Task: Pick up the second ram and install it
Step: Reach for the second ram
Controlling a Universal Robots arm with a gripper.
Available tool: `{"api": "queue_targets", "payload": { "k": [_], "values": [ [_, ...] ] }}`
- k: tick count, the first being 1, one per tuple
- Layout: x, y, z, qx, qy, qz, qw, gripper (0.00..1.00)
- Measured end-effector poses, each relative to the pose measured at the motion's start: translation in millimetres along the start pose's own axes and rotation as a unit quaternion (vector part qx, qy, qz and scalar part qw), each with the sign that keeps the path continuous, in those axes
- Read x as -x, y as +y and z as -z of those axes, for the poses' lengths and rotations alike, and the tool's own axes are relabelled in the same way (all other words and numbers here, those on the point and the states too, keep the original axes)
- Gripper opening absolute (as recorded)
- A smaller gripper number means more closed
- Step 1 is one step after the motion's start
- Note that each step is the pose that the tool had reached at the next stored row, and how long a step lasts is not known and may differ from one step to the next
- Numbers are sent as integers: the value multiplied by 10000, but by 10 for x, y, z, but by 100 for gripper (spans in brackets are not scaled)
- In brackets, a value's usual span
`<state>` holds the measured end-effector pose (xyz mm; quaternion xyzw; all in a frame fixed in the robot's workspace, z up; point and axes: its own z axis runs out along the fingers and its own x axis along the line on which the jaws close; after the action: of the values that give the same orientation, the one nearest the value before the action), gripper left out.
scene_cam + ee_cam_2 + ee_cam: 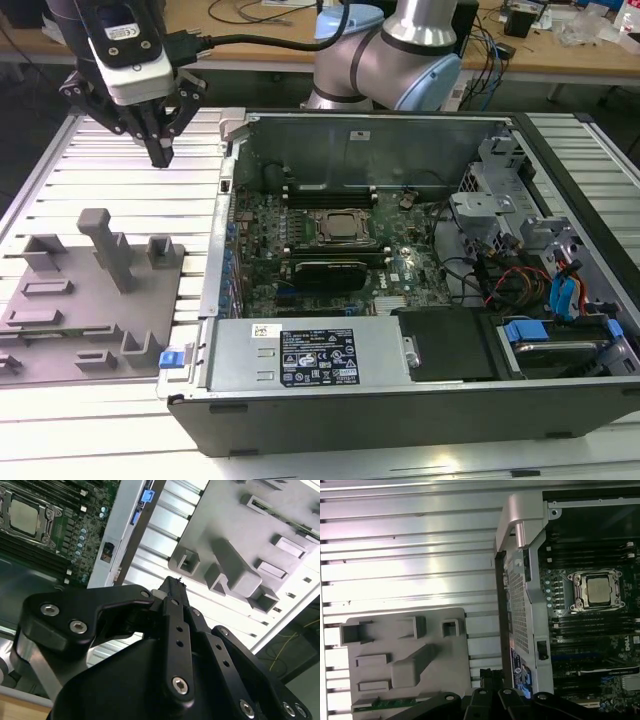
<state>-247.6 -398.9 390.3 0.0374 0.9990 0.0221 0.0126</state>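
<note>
The second ram (385, 703) is a thin green stick lying in a slot along one edge of the grey holder block (375, 630) in the first wrist view. My gripper (160, 153) hangs above the ribbed table, beyond the holder block (60, 300) and to the exterior view's left of the open computer case (300, 405). Its fingers (172, 587) are pressed together with nothing between them. The motherboard's silver CPU socket (345, 228) has long black memory slots (330, 190) on both sides.
A tall grey post (112, 250) rises from the holder block. A black block-shaped card (330, 272) sits near the socket. Cables and drive bays (540, 270) fill the case's right side. The arm's base (390, 60) stands behind the case.
</note>
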Motion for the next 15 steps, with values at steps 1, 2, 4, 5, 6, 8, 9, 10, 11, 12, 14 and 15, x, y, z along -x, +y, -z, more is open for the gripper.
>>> {"api": "queue_targets", "payload": {
  "k": [1,2,4,5,6,8,9,10,11,12,14,15],
  "values": [
    [-17,-1,0,0,0,0,10000,11],
    [-25,-2,0,0,0,0,10000,11],
    [-59,-4,-1,0,0,0,10000,11],
    [-71,-5,-1,0,0,0,10000,11],
    [-80,-6,-1,0,0,0,10000,11],
    [-100,-7,-2,0,0,0,10000,11],
    [-108,-8,-2,0,0,0,10000,11],
    [-128,-10,-3,0,0,0,10000,11],
    [-149,-11,-3,0,0,0,10000,11],
    [-160,-12,-4,0,0,0,10000,11],
    [-196,-15,-4,0,0,0,10000,11],
    [-230,-18,-5,0,0,0,10000,11]
  ]
}}
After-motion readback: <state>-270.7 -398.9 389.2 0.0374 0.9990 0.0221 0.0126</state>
